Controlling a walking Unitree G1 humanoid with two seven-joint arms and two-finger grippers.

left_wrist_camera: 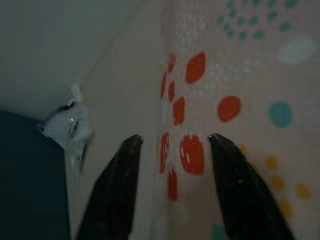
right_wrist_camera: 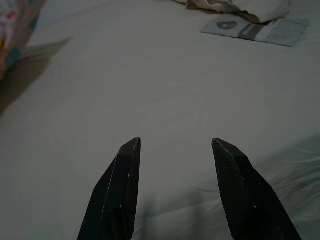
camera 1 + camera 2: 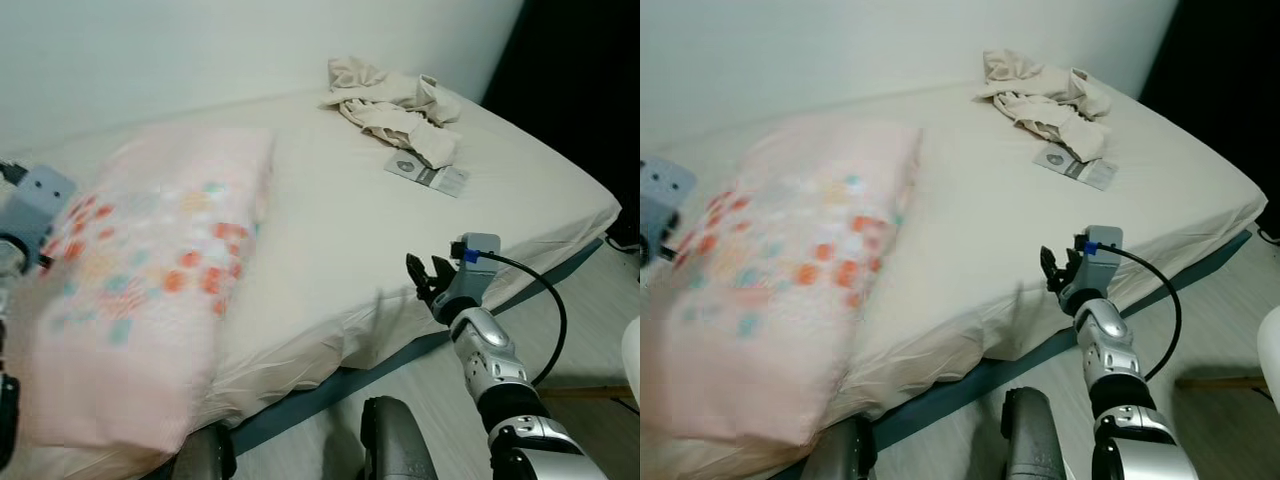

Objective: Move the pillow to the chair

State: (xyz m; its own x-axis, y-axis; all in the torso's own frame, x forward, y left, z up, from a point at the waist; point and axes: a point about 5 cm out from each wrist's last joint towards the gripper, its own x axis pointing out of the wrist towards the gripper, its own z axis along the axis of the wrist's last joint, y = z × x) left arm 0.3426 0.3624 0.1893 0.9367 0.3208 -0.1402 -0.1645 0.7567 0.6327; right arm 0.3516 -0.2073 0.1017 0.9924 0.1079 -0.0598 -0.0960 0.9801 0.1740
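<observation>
A long pink pillow (image 3: 150, 270) with red, teal and yellow dots lies on the left half of a bed (image 3: 330, 240) with a cream sheet. My left gripper (image 1: 172, 142) is open at the pillow's left edge, its fingers straddling the dotted fabric (image 1: 235, 100); its grey wrist (image 3: 35, 205) shows at the far left. My right gripper (image 3: 428, 275) is open in front of the bed's near edge, pointing at bare sheet (image 2: 150, 80), well right of the pillow.
Crumpled beige cloth (image 3: 395, 105) and a grey leaflet (image 3: 428, 173) lie on the far right of the bed. A white wall (image 3: 200, 50) runs behind. Pale wood floor (image 3: 590, 330) lies right of the bed, with a white object (image 3: 632, 355) at the edge.
</observation>
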